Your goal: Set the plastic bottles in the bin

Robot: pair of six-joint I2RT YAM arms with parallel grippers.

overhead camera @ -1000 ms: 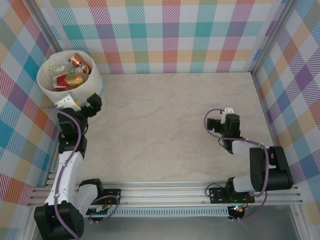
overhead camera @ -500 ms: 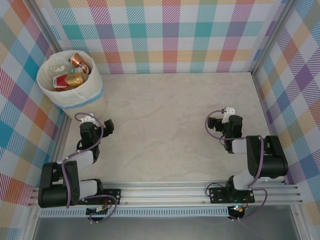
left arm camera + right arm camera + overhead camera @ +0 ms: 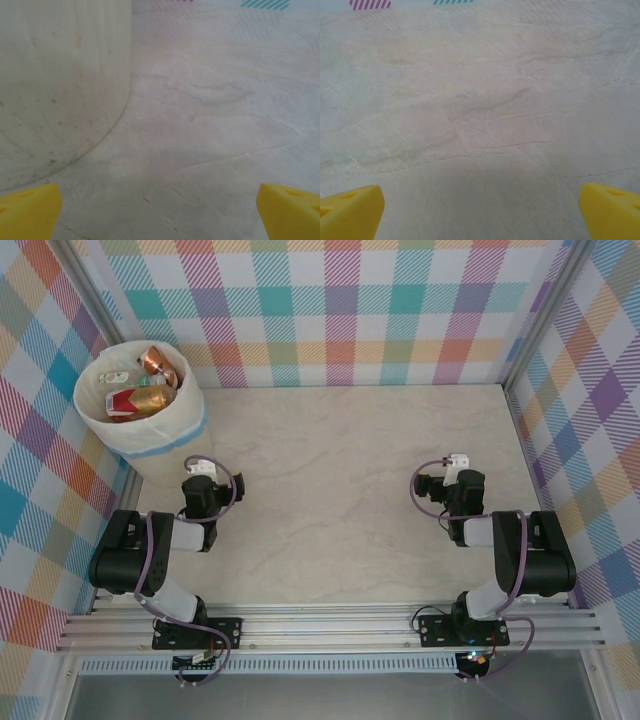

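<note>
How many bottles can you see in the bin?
4, all lying in the bin: red-label bottle nearest, brown-label bottle beside it, orange-label bottle at the back, pale bottle left. More may be hidden underneath.

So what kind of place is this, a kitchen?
Probably a robot test booth, not a kitchen: checked walls box in a marble-look table, and two robot arms are bolted to a rail at its near edge.
</note>
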